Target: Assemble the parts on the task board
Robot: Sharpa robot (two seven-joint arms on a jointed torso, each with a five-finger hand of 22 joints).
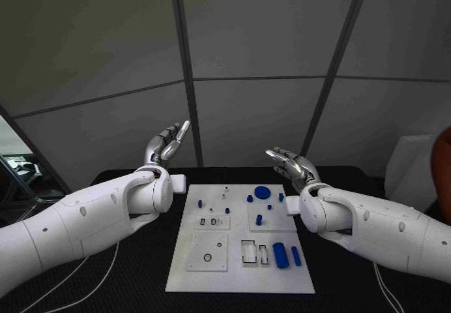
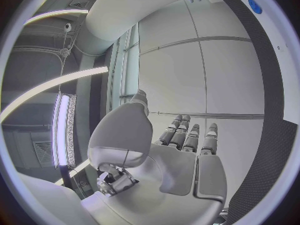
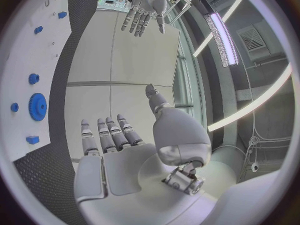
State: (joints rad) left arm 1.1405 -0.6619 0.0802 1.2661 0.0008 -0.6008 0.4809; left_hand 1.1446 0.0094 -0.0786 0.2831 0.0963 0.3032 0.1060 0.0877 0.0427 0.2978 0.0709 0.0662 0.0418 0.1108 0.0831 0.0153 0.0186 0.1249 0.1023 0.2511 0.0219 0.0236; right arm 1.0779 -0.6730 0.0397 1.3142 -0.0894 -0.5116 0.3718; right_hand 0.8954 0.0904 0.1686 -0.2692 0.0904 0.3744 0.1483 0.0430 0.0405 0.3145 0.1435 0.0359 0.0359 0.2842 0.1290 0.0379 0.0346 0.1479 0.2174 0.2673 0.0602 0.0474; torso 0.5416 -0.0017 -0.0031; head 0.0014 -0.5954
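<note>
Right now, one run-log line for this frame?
left robot hand: open, raised, off board | right robot hand: open, raised, off board | task board: blue parts untouched | stage: pre-grasp

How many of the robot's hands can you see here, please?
2. The left hand is raised open to the left of the board; the right hand is raised open to the board's right.

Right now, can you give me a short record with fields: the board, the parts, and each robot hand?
board: flat white rectangular task board on the black table
parts: small blue plastic parts lying on the board's right half, none held
left robot hand: raised above the table's far edge, fingers apart, holding nothing
right robot hand: raised, fingers apart, holding nothing
</note>
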